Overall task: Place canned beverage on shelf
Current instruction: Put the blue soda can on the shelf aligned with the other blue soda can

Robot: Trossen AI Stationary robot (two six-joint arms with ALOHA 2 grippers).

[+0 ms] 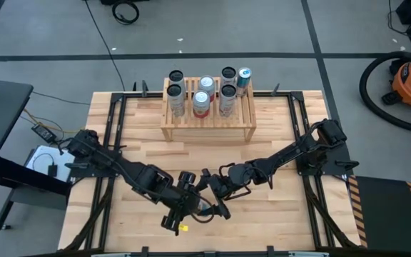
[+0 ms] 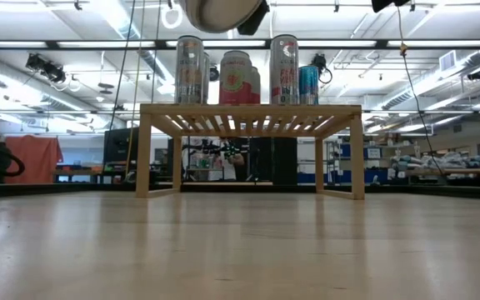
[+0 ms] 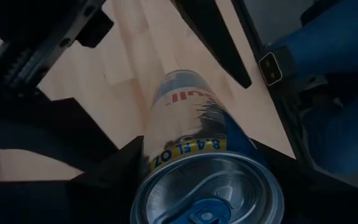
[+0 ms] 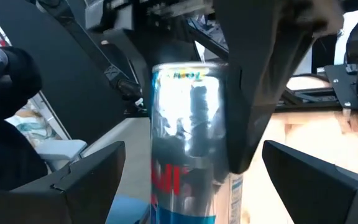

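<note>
High view: left tool (image 1: 191,202) grips a can (image 1: 204,208) above the wood table (image 1: 277,221); right tool (image 1: 216,187) gapes.

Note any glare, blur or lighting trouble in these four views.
Right wrist view: strong glare on the silver can, its lettering soft. Left wrist view: the can's top is sharp, the table behind soft. Low view: ceiling lights bright, the shelf and its cans clear, a blurred dark shape at the top edge. High view: even light, no harsh shadows.
</note>
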